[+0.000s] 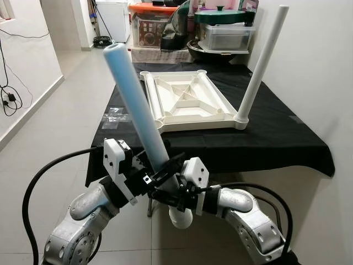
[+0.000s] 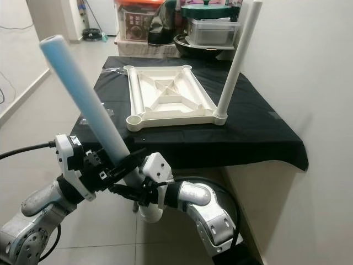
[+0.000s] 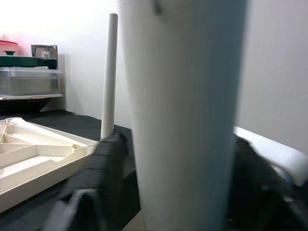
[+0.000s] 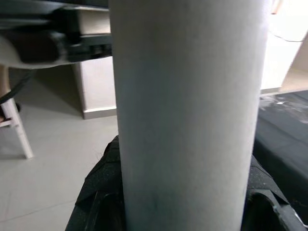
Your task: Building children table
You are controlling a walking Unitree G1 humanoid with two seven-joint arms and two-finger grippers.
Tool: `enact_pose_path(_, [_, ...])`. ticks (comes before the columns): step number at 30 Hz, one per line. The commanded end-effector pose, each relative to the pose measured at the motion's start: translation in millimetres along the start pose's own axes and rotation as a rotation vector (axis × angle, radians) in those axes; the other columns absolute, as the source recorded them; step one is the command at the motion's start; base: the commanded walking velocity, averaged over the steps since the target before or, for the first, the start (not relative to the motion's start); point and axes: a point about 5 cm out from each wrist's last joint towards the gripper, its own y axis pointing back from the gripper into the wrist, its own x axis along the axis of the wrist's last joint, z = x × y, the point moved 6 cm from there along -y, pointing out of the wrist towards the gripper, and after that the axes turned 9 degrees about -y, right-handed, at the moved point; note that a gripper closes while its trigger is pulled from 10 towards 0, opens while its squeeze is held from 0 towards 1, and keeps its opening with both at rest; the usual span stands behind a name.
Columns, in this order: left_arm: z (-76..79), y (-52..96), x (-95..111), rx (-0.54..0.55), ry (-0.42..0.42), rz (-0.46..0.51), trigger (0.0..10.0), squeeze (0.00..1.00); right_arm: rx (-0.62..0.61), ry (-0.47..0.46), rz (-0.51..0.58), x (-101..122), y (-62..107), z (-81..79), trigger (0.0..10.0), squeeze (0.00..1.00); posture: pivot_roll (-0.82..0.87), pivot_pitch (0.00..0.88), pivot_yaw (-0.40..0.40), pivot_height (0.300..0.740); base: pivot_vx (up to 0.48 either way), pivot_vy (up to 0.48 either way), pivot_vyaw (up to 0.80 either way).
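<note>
A long pale blue-white table leg slants up and to the left in front of me, low before the table. My left gripper and my right gripper are both shut on its lower part, close together. In the wrist views the leg stands between the black fingers. The white upturned tabletop lies on the black-clothed table. One white leg stands upright in its near right corner socket. The near left corner socket is open.
A white wall runs along the table's right side. Storage boxes, a black pan and a green lid are stacked behind the table. A clear plastic bag lies at the cloth's left edge. Tiled floor opens to the left, with cables by the wall.
</note>
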Motion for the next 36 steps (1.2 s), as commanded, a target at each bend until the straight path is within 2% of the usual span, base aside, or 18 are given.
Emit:
enact_pose_path(1, [-0.5, 3.3, -0.7, -0.006, -0.017, -0.015, 10.0, 1.0, -0.061, 0.001, 0.008, 1.5, 0.7, 11.9, 0.0, 0.0, -0.02, 0.0, -0.065, 0.74, 0.0, 0.0, 0.0])
enact_pose_path(5, [4.9, 10.6, 4.5, -0.029, -0.003, -0.008, 10.0, 1.0, -0.214, -0.003, 0.017, 1.0, 4.2, 39.4, 0.0, 0.0, -0.01, 0.0, -0.069, 0.74, 0.0, 0.0, 0.0])
enact_pose_path(6, [9.9, 17.2, 7.6, -0.047, 0.016, -0.007, 10.0, 1.0, -0.338, -0.014, 0.02, 0.0, 9.2, 61.3, 0.0, 0.0, -0.01, 0.0, -0.067, 0.74, 0.0, 0.0, 0.0])
enact_pose_path(7, [9.9, 17.2, 7.6, -0.047, 0.016, -0.007, 10.0, 1.0, -0.338, -0.014, 0.02, 0.0, 9.2, 61.3, 0.0, 0.0, -0.01, 0.0, -0.067, 0.74, 0.0, 0.0, 0.0])
enact_pose_path(8, [13.4, 22.8, 7.8, -0.053, 0.021, -0.024, 10.0, 1.0, -0.455, -0.029, 0.038, 1.5, 16.3, 80.7, 0.0, 0.0, -0.01, 0.0, -0.068, 0.74, 0.0, 0.0, 0.0])
enact_pose_path(11, [11.3, 26.6, 8.3, -0.031, 0.024, -0.03, 10.0, 1.0, -0.541, -0.039, 0.056, 3.6, 23.4, 94.5, 0.0, 0.0, 0.0, 0.0, -0.069, 0.74, 0.0, 0.0, 0.0])
enact_pose_path(12, [5.8, 29.6, 8.8, 0.01, 0.017, -0.029, 10.0, 0.13, -0.599, -0.057, 0.077, 5.9, 29.3, 104.0, 0.0, 0.0, 0.0, 0.0, -0.07, 0.74, 0.0, 0.0, 0.0])
enact_pose_path(14, [-0.5, 33.2, 9.2, 0.057, 0.008, -0.03, 10.0, 0.13, -0.662, -0.081, 0.101, 8.1, 36.2, 114.1, 0.0, 0.0, 0.0, 0.0, -0.071, 0.74, 0.0, 0.0, 0.0])
enact_pose_path(15, [-8.4, 36.6, 8.3, 0.113, -0.014, -0.036, 10.0, 0.0, -0.705, -0.095, 0.12, 10.5, 41.1, 120.7, 0.0, 0.0, 0.0, 0.0, -0.071, 0.74, 0.0, 0.0, 0.0])
enact_pose_path(17, [-13.7, 39.1, 7.7, 0.15, -0.028, -0.041, 10.0, 0.0, -0.734, -0.102, 0.131, 12.0, 44.3, 125.0, 0.0, 0.0, 0.0, 0.0, -0.071, 0.74, 0.0, 0.0, 0.0])
enact_pose_path(18, [-35.8, 46.8, 2.4, 0.305, -0.068, -0.067, 10.0, 0.0, -0.78, -0.111, 0.171, 20.3, 50.1, 132.0, 0.0, 0.0, 0.01, 0.0, -0.077, 0.74, 0.0, 0.0, 0.0])
enact_pose_path(19, [-35.8, 46.8, 2.4, 0.305, -0.068, -0.067, 10.0, 0.0, -0.78, -0.111, 0.171, 20.3, 50.1, 132.0, 0.0, 0.0, 0.01, 0.0, -0.077, 0.74, 0.0, 0.0, 0.0])
enact_pose_path(20, [-46.5, 51.9, -2.4, 0.388, -0.084, -0.086, 10.0, 0.0, -0.785, -0.112, 0.195, 25.8, 50.9, 132.3, 1.1, 0.0, 0.01, 0.0, -0.077, 0.74, 0.0, 0.0, 0.0])
enact_pose_path(22, [-52.9, 55.8, -5.5, 0.44, -0.093, -0.099, 10.0, 0.0, -0.79, -0.114, 0.213, 29.3, 51.3, 132.8, 1.1, 0.0, 0.01, 0.0, -0.077, 0.74, 0.0, 0.0, 0.0])
enact_pose_path(23, [-66.4, 65.0, -22.2, 0.541, -0.158, -0.211, 10.0, 0.0, -0.8, -0.126, 0.228, 31.8, 51.5, 133.4, 10.0, 0.0, 0.02, 0.0, -0.08, 0.74, 0.0, 0.0, 0.0])
enact_pose_path(25, [-79.3, 78.0, -36.4, 0.648, -0.243, -0.315, 10.0, 0.0, -0.817, -0.143, 0.244, 34.2, 51.5, 133.5, 10.0, 0.0, 0.03, 0.0, -0.082, 0.74, 0.0, 0.0, 0.0])
enact_pose_path(27, [-80.0, 80.2, -36.1, 0.68, -0.213, -0.306, 10.0, 0.0, -0.824, -0.152, 0.256, 35.2, 50.8, 133.1, 10.0, 0.0, 0.02, 0.0, -0.084, 0.74, 0.0, 0.0, 0.0])
enact_pose_path(36, [-61.6, 71.9, -38.2, 0.613, -0.181, -0.288, 10.0, 0.0, -0.811, -0.12, 0.282, 41.6, 44.5, 126.9, 10.0, 0.0, 0.03, 0.0, -0.084, 0.74, 0.033, 0.0, 0.0])
